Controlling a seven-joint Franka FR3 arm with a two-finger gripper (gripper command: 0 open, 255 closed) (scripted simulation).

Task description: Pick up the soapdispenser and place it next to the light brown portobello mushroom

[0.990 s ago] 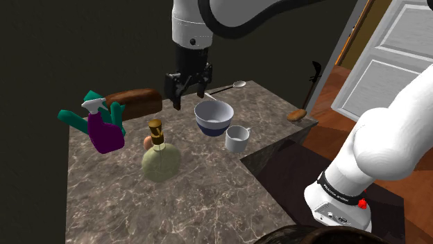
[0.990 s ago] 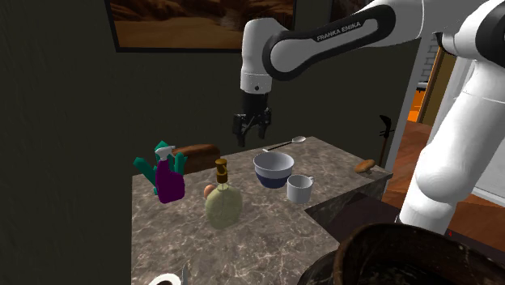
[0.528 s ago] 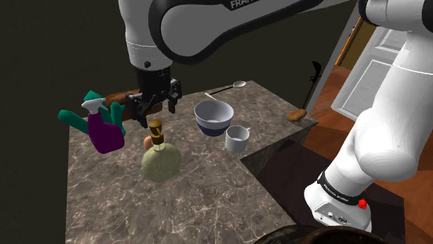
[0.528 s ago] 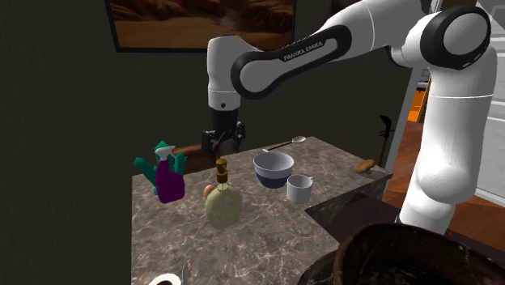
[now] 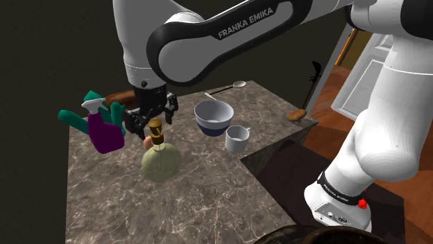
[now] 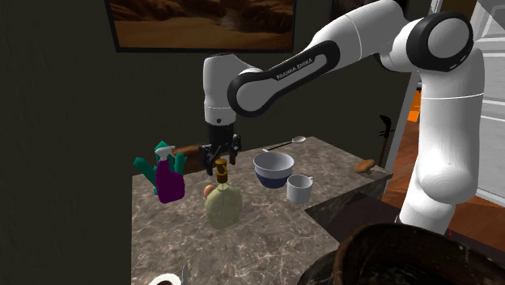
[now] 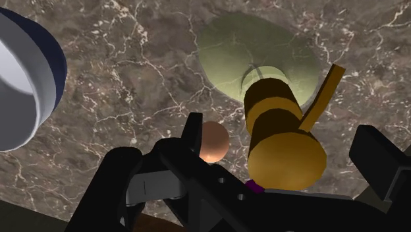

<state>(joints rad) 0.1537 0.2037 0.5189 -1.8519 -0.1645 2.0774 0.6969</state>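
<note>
Gripper (image 5: 150, 122) has swung from the bowl (image 5: 213, 116) to left of centre in our shoulder view, fingers spread astride the soap dispenser (image 5: 161, 161) pump; we judge grasping next.

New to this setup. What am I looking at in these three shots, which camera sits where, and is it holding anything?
It is a simulated white robot arm with a black two-finger gripper. Two pictures come from cameras standing off the marbled table. The third comes from a camera on the hand, looking along the fingers. On the table are a pale green soap dispenser with a golden pump, a purple spray bottle, a bowl, a white cup, a spoon and a light brown mushroom. The gripper hovers open, one finger either side of the pump. Nothing is held.
</note>
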